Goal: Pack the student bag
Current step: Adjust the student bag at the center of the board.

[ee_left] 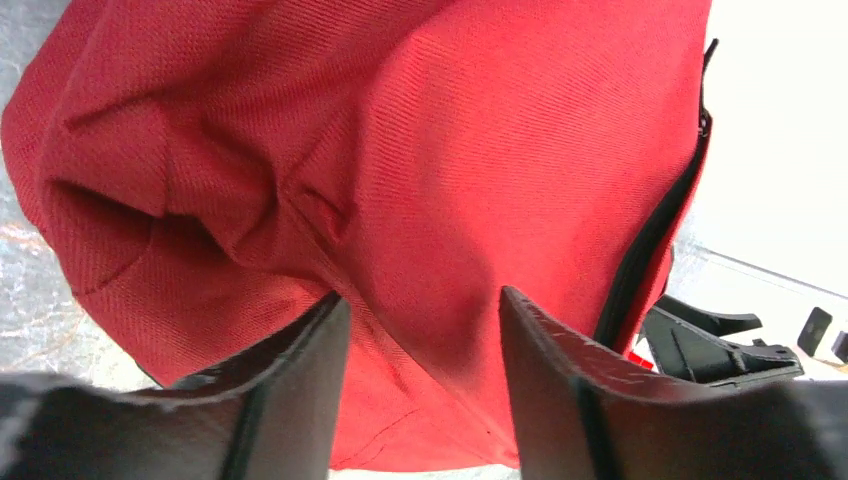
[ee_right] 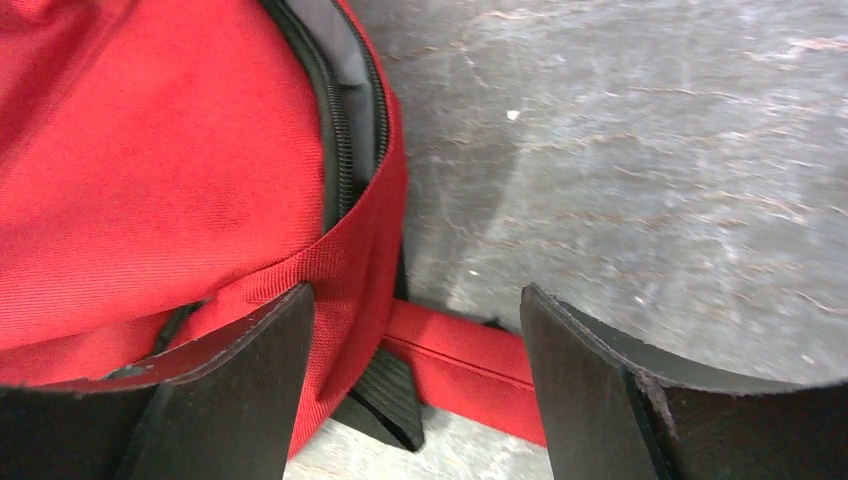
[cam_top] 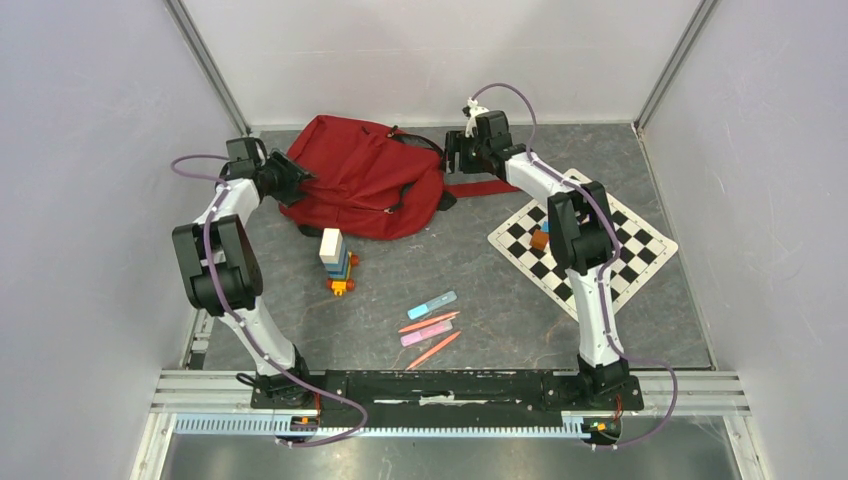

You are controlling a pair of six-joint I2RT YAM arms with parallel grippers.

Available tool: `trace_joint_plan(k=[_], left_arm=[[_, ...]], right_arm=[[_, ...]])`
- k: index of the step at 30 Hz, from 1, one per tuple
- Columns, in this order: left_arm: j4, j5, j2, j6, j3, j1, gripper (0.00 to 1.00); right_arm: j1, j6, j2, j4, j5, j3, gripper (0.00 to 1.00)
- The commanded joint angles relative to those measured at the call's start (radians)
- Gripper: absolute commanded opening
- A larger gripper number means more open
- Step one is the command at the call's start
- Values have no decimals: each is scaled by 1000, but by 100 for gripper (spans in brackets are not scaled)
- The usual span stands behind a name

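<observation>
The left claw [cam_top: 300, 181] is open, its jaws apart at the left end of the student bag [cam_top: 365, 175]. The bag lies flat at the far middle of the surface [cam_top: 480, 290], its long axis running left to right. Its strap [cam_top: 482, 187] trails rightward beneath the right claw [cam_top: 452, 155], which is wide open.

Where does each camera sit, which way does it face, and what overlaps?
Top external: above, behind the bases, looking down on the table; left arm and right arm show.
Left wrist: on the left arm, facing the student bag fabric; left gripper below.
Right wrist: on the right arm, facing the zip; right gripper below.
Shared: the student bag.
</observation>
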Motion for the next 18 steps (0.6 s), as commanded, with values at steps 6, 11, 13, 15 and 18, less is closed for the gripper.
trace_joint_plan(k=[6,11,13,15,18], left_arm=[[-29,25,173,118,211,-22,27],[-47,14,210,160,295,-65,13],[-47,15,229,177,336,-93,12],[-47,12,254,188,384,-127,12],[-41,6,293,185,452,-176,12]], right_arm=[[5,233,85,318,-309,32,70],[5,230,28,360,-334,-58,8],[7,206,-44,362,-300,-163,0],[8,172,-152,367,-236,-313,0],[11,121,-311,359,-142,-519,0]])
